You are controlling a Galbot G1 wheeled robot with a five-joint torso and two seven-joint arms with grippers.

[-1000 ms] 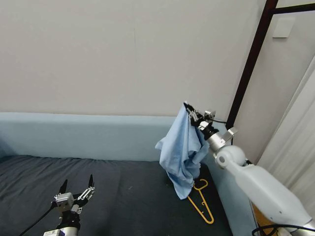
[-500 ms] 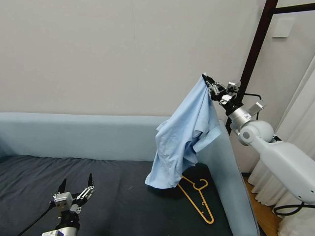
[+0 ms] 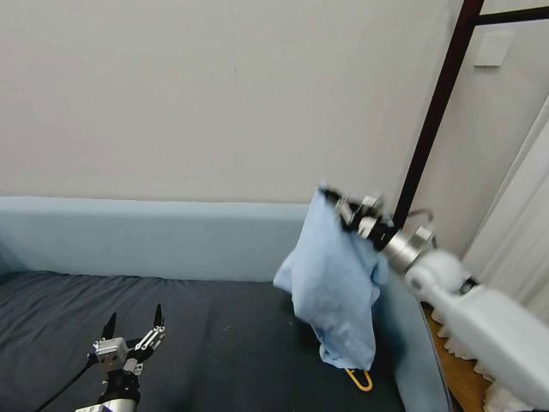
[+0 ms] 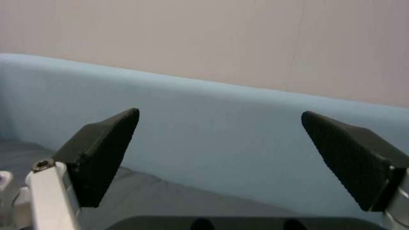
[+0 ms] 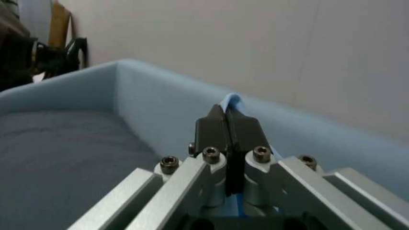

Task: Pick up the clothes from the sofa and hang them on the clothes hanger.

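Looking down through the head camera, I saw the right pincer (image 3: 350, 212) raised over the right end of the sofa (image 3: 154, 240), closed tight on the top edge of the light blue shirt (image 3: 334, 292). The shirt hung free below the grip in loose folds, in front of the sofa's pale blue backrest and its right arm. Its lower hem reached down to the dark seat cushion (image 3: 214, 326), though I could not tell whether it touched. A yellow hanger (image 3: 362, 379) lay on the seat at that end, with just a small loop of it peeking out from under the hem.

On the right wrist camera, the two black fingers (image 5: 214, 127) were pressed flat together, with a sliver of blue cloth poking out past their tips and the sofa's backrest beyond.

The left pincer (image 3: 130, 336) sat low on my left side of the head view, over the dark cushion and well apart from the shirt. It was spread open and held nothing. The left wrist camera showed its fingertips (image 4: 102, 146) wide apart, facing the pale blue backrest.

Behind the right arm, a dark pole (image 3: 433, 120) stood upright against the wall, with a white curtain (image 3: 515, 249) to its right.
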